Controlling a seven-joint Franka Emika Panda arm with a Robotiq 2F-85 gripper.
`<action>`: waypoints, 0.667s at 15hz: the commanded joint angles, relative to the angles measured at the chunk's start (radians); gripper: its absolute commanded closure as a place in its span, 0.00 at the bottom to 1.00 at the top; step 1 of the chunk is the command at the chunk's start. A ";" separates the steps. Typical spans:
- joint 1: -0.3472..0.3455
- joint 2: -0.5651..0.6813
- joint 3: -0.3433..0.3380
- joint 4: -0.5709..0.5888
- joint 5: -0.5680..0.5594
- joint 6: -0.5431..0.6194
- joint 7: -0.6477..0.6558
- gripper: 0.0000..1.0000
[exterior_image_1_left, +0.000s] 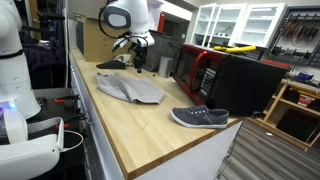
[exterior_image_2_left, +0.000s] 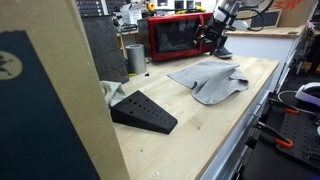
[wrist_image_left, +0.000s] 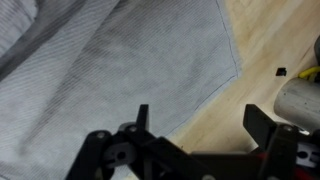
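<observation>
Cloth (wrist_image_left: 120, 70), grey, ribbed, rumpled on tabletop (exterior_image_1_left: 150, 125). Lies directly beneath tool (wrist_image_left: 198, 125), its hem edge passing under the jaws and its length stretching away from shoe (exterior_image_1_left: 200, 117). Tool released, jaws wide, hovering above, grasping nothing.

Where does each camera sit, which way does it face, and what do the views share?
Exterior view: near the shoe, looking along the table to the arm.
Exterior view: behind a black wedge, facing the microwave; arm far off.
Wrist view: looking down; open gripper at the bottom edge.
Shared: all show the cloth.
</observation>
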 joint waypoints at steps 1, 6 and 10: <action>0.030 0.143 0.017 0.097 0.089 0.047 -0.039 0.34; 0.037 0.321 0.054 0.241 0.117 0.087 -0.042 0.73; 0.008 0.415 0.104 0.317 0.083 0.071 -0.002 1.00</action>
